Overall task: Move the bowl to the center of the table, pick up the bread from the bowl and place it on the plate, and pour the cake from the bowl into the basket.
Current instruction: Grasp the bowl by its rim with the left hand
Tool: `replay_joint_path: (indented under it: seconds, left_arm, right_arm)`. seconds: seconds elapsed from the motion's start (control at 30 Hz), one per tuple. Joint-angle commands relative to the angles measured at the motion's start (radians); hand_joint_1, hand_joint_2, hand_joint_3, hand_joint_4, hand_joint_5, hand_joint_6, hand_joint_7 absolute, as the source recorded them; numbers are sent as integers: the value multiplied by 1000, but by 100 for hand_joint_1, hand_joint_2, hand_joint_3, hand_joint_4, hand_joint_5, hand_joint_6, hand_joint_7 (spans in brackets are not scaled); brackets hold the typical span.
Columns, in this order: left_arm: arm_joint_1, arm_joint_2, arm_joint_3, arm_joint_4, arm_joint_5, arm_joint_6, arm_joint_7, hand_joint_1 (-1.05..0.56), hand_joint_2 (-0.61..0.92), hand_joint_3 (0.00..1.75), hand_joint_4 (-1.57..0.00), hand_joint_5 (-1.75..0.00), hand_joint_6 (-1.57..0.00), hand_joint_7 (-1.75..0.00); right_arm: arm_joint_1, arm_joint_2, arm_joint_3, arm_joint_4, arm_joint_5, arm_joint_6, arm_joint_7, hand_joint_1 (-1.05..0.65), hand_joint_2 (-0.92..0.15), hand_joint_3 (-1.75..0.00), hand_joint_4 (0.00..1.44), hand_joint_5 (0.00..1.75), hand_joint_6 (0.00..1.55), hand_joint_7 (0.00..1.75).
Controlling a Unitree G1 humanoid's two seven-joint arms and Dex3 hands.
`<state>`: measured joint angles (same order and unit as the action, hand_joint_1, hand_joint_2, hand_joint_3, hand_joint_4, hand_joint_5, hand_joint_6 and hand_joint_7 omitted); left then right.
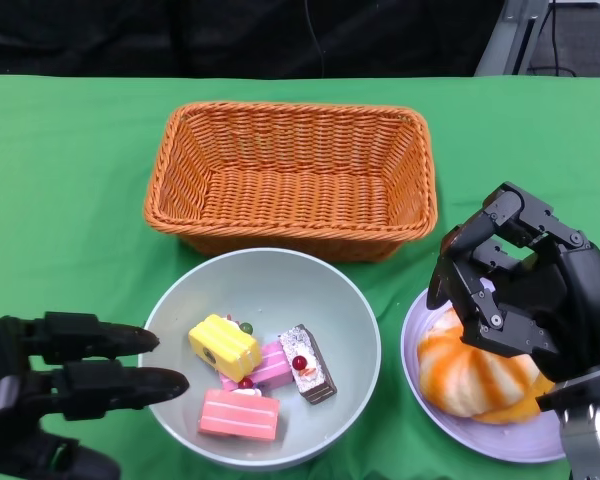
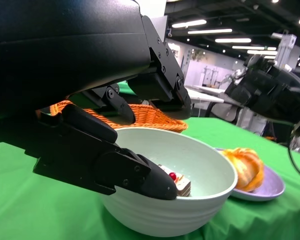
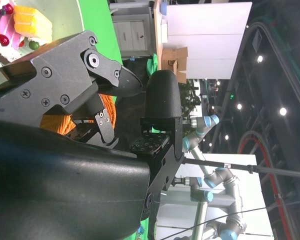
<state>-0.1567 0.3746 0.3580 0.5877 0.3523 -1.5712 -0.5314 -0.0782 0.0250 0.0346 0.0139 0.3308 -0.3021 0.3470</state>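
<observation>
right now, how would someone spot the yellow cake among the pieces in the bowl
Start at the orange wicker basket at the back of the green table; the pale bowl sits just in front of it. Four cake pieces lie inside, and the yellow cake is the one farthest toward the left hand. It alone is yellow: two neighbours are pink, and one is brown-sided with white icing.

No readable text, labels or numbers — not on bowl, plate, basket, nor background.

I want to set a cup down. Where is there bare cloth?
Bare green cloth lies left of the basket and bowl. The near right is crowded: the plate with bread sits under the right hand.
</observation>
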Motion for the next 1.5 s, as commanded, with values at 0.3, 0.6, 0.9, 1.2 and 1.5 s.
replay_joint_path:
  seconds: [0.3, 0.6, 0.9, 1.2, 1.5]
  left_arm:
    - [-53, -73, 101, -51, 464, -38, 218, -39, 87, 1, -90, -6, -90, -3]
    - [-53, 4, -78, -125, 769, 142, 572, -42, 89, 1, -94, -5, -94, -2]
    - [-25, 146, -353, -217, 803, 382, 751, -44, 91, 1, -94, -4, -94, -1]
    - [-25, 241, -532, -295, 737, 554, 692, -47, 92, 2, -94, -3, -94, 0]
    - [-31, 273, -647, -313, 720, 664, 708, -48, 92, 1, -92, -1, -94, 0]
  right_arm:
    - [14, 12, -1, -42, -16, 14, -20, -15, -63, -93, 71, 172, 65, 138]
    - [24, 24, 3, -61, -13, 31, -22, -12, -56, -104, 71, 172, 64, 141]
    - [30, 28, 6, -75, -42, 27, -36, -11, -53, -109, 71, 171, 65, 140]
    - [33, 31, 9, -84, -38, 36, -42, -10, -53, -109, 70, 171, 65, 139]
    - [35, 33, 13, -76, -46, 17, -45, -12, -52, -110, 71, 170, 65, 141]
